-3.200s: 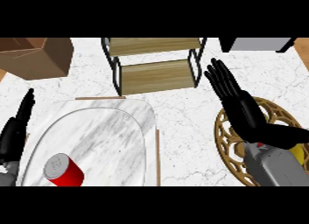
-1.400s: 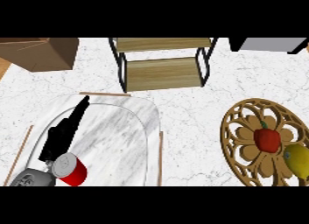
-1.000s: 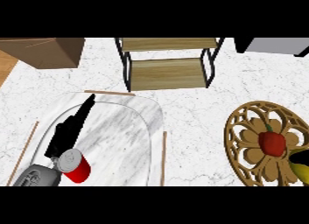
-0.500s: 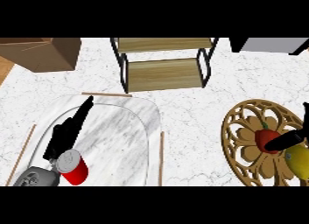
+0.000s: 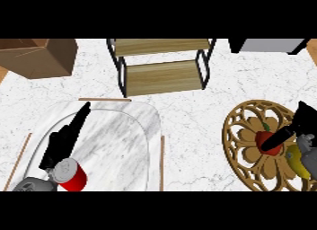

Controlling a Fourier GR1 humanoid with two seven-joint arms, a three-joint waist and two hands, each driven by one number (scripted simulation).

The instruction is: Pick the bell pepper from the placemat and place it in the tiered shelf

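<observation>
From the head view, much is cut off. The right hand [image 5: 300, 128] enters at the right edge, only partly in view; its dark fingers cover part of the red bell pepper [image 5: 263, 140], reaching it from the right, and whether they close round it cannot be told. The pepper lies at the middle of the round openwork wooden placemat [image 5: 244, 130], whose right side runs under the forearm and out of view. A yellow item [image 5: 294, 157] just beside the pepper is largely hidden by the grey forearm, and its kind is hard to make out.

The left hand [image 5: 64, 137] lies with fingers straight, pointing up-right across the oval white marble tray [image 5: 131, 134]; it holds nothing. The one red can with a grey lid [image 5: 71, 174] stands on the tray at the hand's wrist end, touching or nearly touching it.

There is one two-tiered shelf with wooden boards and a black wire frame [image 5: 162, 67] at the top middle, both tiers bare. One brown cardboard box [image 5: 35, 56] sits at the top left, cut by the edge. One grey and black appliance [image 5: 270, 45] shows at the top right, mostly out of view.
</observation>
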